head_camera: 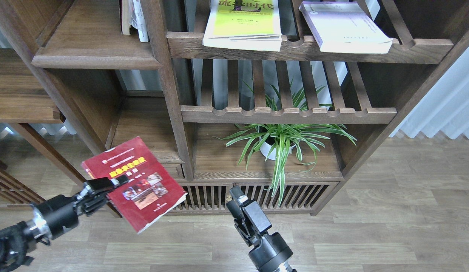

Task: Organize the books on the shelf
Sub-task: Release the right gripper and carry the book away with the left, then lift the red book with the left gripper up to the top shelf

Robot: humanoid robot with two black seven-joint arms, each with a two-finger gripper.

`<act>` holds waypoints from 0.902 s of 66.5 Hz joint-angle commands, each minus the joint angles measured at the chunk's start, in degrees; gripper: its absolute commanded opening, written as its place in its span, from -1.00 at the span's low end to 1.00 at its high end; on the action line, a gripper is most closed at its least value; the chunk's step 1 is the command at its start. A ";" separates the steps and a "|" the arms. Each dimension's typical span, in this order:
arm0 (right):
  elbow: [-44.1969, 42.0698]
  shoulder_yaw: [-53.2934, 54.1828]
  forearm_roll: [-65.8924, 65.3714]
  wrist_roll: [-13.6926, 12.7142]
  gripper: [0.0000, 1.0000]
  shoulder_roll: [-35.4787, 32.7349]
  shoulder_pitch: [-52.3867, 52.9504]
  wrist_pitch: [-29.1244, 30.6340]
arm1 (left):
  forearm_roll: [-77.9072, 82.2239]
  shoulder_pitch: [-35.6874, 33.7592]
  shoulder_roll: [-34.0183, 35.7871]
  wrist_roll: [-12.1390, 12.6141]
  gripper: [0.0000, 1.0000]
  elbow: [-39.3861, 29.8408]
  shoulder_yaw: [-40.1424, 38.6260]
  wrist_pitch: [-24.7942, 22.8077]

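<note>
**Red book held low, off the shelf**

Dark-brown wooden shelving unit across the view, over a pale grey-brown plank floor [389, 226]; white pleated curtain [446, 102] at right. Solid flat shelf [91, 56] with moulded front edge at upper left, a few upright volumes [133, 19] at its back. Slatted rack [302, 49] at upper right, bearing the yellow-green book [242, 22] and, beside it, the lavender-white book [342, 26], both lying flat and overhanging the notched rail. Second slatted rack below, then a potted spider plant [281, 139] on a plain board.

Left gripper [106, 185] clamped on the left edge of the red book [134, 183], held tilted in the air before the lower cabinet. Right gripper [234, 196] free of the book, its jaws' stance impossible to tell.

Yellow title on the red cover, small photos beneath; dark characters on the yellow-green cover; none legible.
</note>
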 commanded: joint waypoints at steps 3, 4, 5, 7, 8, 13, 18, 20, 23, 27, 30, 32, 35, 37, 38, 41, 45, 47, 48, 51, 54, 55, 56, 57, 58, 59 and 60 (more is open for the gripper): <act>-0.07 0.09 -0.34 -0.13 0.98 0.00 0.02 -0.03 | 3.46 3.21 5.24 -0.02 -0.89 -1.28 0.14 -0.02; -0.07 0.09 -0.34 -0.13 0.98 0.00 0.02 -0.03 | 4.16 3.74 5.94 -0.02 -0.88 -1.55 0.23 -0.02; -0.07 0.09 -0.34 -0.13 0.98 0.00 0.02 -0.03 | 4.51 3.92 6.21 -0.02 -0.88 -1.64 0.23 -0.02; -0.07 0.09 -0.34 -0.13 0.98 0.00 0.02 -0.03 | 5.65 4.62 6.91 -0.02 -0.89 -1.72 0.32 -0.02; -0.07 0.09 -0.34 -0.13 0.98 0.00 0.02 -0.03 | 5.92 4.71 7.00 -0.02 -0.89 -1.72 0.32 -0.02; -0.07 0.18 -0.34 -0.13 0.98 0.00 0.02 -0.03 | 7.24 5.50 9.37 -0.02 -0.88 -1.72 0.23 -0.02; -0.07 0.26 -0.34 -0.13 0.98 0.00 0.02 -0.03 | 7.24 5.50 12.18 -0.11 -0.87 -1.72 0.23 -0.02; -0.07 0.26 -0.34 -0.13 0.98 0.00 0.02 -0.03 | 7.24 5.50 13.32 -0.20 -0.88 -1.72 -0.03 -0.02; -0.07 0.18 -0.34 -0.13 0.98 0.00 0.02 -0.03 | 7.24 5.50 14.38 -0.46 -0.89 -1.72 -0.38 -0.02; -0.07 0.18 -0.34 -0.13 0.98 0.00 0.02 -0.03 | 7.07 5.50 15.96 -1.69 -0.89 -1.72 -0.91 -0.02; -0.07 0.18 -0.42 -0.21 0.98 0.00 0.02 -0.03 | 7.07 5.59 17.19 -3.44 -0.90 -1.72 -1.96 -0.02; -0.07 0.18 -0.42 -0.13 0.98 0.00 0.02 -0.03 | 7.07 5.68 17.72 -4.24 -0.91 -1.72 -2.84 -0.02; -0.07 0.18 -0.42 -0.21 0.98 0.00 0.02 -0.03 | 7.07 5.68 18.16 -4.77 -0.91 -1.64 -4.50 -0.02; -0.07 0.18 -0.42 -0.21 0.98 0.00 0.10 -0.03 | 7.07 5.68 18.34 -4.77 -0.91 -1.55 -5.82 -0.02; -0.07 0.18 -0.42 -0.21 0.98 0.00 0.02 -0.03 | 7.07 5.68 18.34 -4.77 -0.91 -1.46 -6.27 -0.02; -0.07 0.18 -0.42 -0.21 0.98 0.00 0.02 -0.03 | 7.07 5.76 18.34 -4.94 -0.91 -1.46 -10.14 -0.02; -0.07 0.18 -0.42 -0.21 0.98 0.00 0.02 -0.03 | 7.07 5.76 18.34 -4.94 -0.91 -1.55 -13.56 -0.02; -0.15 0.18 -0.42 -0.21 0.98 0.00 0.02 -0.03 | 7.07 5.76 18.34 -4.94 -0.91 -1.64 -15.40 -0.02; -0.15 0.18 -0.42 -0.21 0.98 0.00 0.02 -0.03 | 7.07 5.76 18.43 -4.94 -0.91 -1.64 -16.02 -0.02; -0.15 0.26 -0.42 -0.21 0.98 0.00 0.02 -0.03 | 7.07 5.76 18.69 -4.94 -0.91 -1.81 -18.04 -0.02; -0.15 0.26 -0.42 -0.21 0.98 0.00 0.02 -0.03 | 7.07 5.76 19.57 -4.94 -0.91 -1.99 -19.54 -0.02; -0.15 0.26 -0.42 -0.21 0.98 0.00 0.10 -0.03 | 7.07 5.76 20.00 -4.94 -0.91 -2.16 -20.15 -0.02; -0.15 0.26 -0.42 -0.21 0.98 0.00 0.02 -0.03 | 7.07 5.76 20.36 -4.94 -0.92 -2.34 -20.51 -0.02; -0.15 0.35 -0.42 -0.21 0.98 0.00 0.02 -0.03 | 7.07 5.76 20.62 -4.94 -0.92 -2.51 -20.77 -0.02; -0.15 0.35 -0.42 -0.21 0.98 0.00 0.10 -0.03 | 7.07 5.76 21.41 -4.86 -0.92 -2.86 -21.38 -0.02; -0.15 0.35 -0.42 -0.21 0.98 0.00 0.02 -0.03 | 7.07 5.76 21.85 -4.86 -0.92 -3.04 -21.56 -0.02; -0.15 0.35 -0.42 -0.21 0.98 0.00 0.02 -0.03 | 7.07 5.76 22.11 -4.86 -0.92 -3.22 -21.83 -0.02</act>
